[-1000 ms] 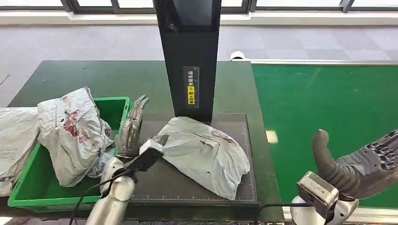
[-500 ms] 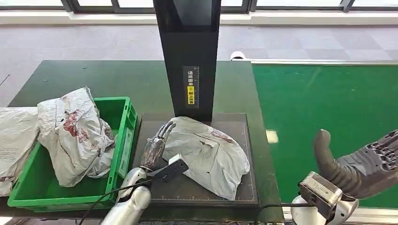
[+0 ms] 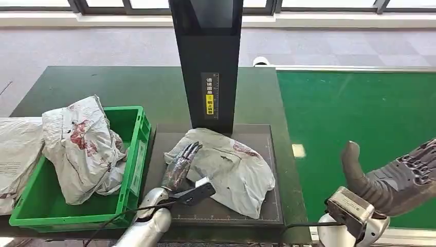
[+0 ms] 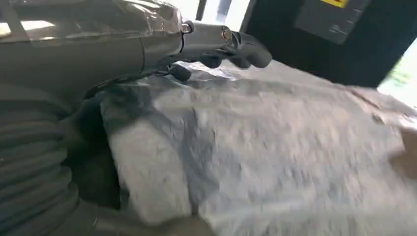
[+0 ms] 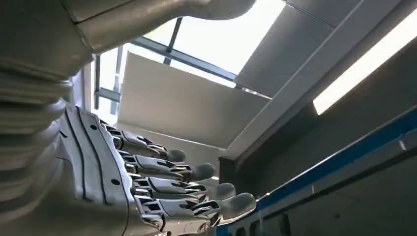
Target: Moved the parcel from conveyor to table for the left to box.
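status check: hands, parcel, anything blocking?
Left hand on near-left edge of parcel, fingers extended, grasp unclear. Right hand open, empty, over the conveyor. Parcel lies on black mat. Green crate alongside, already holding a bag.

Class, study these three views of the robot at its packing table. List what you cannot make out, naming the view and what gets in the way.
- Head view: print on the black post's yellow label is too small to read.
- Head view: the grey bag beside the green crate is cut off by the picture's edge.
- Left wrist view: whether the left robot hand touches the parcel is lost in blur.
- Head view: the right robot hand is partly cut off.
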